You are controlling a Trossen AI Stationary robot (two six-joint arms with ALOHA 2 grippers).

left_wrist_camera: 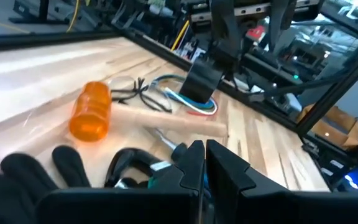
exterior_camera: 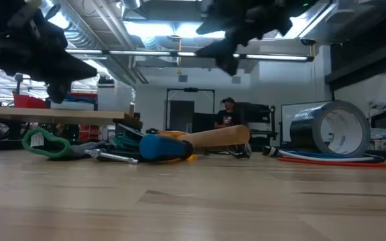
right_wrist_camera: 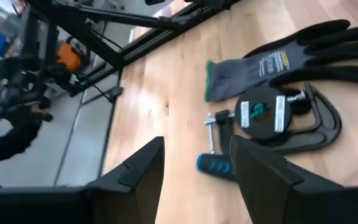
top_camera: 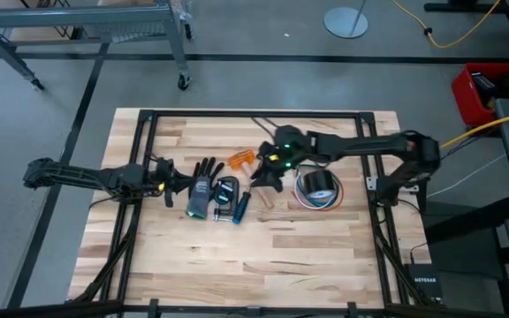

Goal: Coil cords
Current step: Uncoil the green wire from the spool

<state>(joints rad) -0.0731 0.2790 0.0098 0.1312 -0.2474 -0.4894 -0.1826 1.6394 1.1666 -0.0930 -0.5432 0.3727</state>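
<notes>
A black C-clamp lies on the table's middle, with a round black and teal thing (exterior_camera: 45, 144) by it; both show in the high view (top_camera: 226, 191). A bundle of red, white and blue wires (top_camera: 313, 202) lies coiled flat under a tape roll (top_camera: 316, 183), right of centre. My left gripper (top_camera: 173, 185) hovers shut over the fingers of a black and grey glove (top_camera: 200, 187), clear of it. My right gripper (top_camera: 268, 174) hovers open between the hammer and the tape roll; in its wrist view (right_wrist_camera: 194, 165) nothing is between its fingers.
A hammer with an orange head (top_camera: 241, 161) and wooden handle (exterior_camera: 213, 137) lies left of the coiled wires. A blue-handled screwdriver (top_camera: 241, 208) lies just by the C-clamp. A black frame (top_camera: 254, 115) runs round the tabletop. A person (exterior_camera: 228, 114) stands in the room behind.
</notes>
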